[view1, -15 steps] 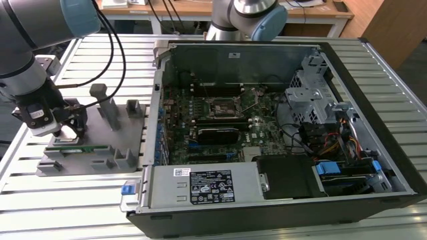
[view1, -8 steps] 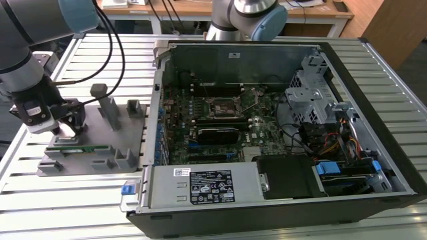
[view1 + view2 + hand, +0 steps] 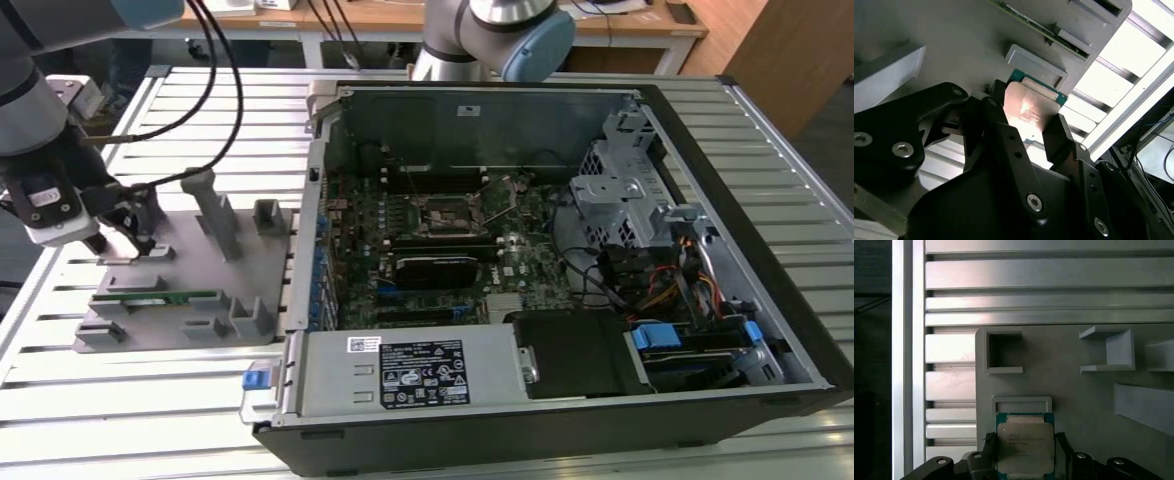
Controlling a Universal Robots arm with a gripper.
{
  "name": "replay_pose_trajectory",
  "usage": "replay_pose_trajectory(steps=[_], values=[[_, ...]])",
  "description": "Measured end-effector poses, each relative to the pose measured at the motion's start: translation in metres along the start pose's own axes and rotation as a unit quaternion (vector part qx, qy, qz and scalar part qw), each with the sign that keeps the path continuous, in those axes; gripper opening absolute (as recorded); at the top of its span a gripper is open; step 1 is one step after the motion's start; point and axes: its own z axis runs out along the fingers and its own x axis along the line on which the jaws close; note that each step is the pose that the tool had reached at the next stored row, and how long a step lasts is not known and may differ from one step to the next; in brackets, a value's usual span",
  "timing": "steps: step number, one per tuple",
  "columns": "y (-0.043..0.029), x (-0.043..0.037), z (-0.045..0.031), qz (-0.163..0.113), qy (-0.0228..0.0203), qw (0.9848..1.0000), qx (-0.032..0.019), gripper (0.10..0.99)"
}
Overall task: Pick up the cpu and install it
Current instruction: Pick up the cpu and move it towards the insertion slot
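Gripper (image 3: 120,243) is low over the grey fixture plate (image 3: 174,300), outside the pc case (image 3: 534,110). The cpu (image 3: 1025,445) sits dead centre between the fingers (image 3: 1006,135), straight out from the palm, metal lid facing the wrist cams; no offset to either side that I can see.

Fingers look clamped on the cpu: in both wrist views each one meets an opposite edge w/ no gap showing; can't confirm how firm the hold is.

Chip is square, so no long axis to speak of; what matters is the fingers are on two opposite sides and the other two are free. One free side shows in front of a raised grey lip (image 3: 1021,404) of the plate just beyond the fingertips, and I judge the chip is lifted off the plate, not seated.

Socket (image 3: 441,212) is well apart from the gripper, inside the case, toward the exterior view's right; too small to tell if its frame is open.

One arm on this job, so no nearer/farther call.
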Motion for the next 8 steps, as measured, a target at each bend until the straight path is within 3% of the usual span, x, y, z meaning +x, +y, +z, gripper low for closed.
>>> replay_pose_trajectory(steps=[8], values=[[0.0014,0.0002,-0.0364,0.000,0.0000,1.0000,0.0000,0.545]])
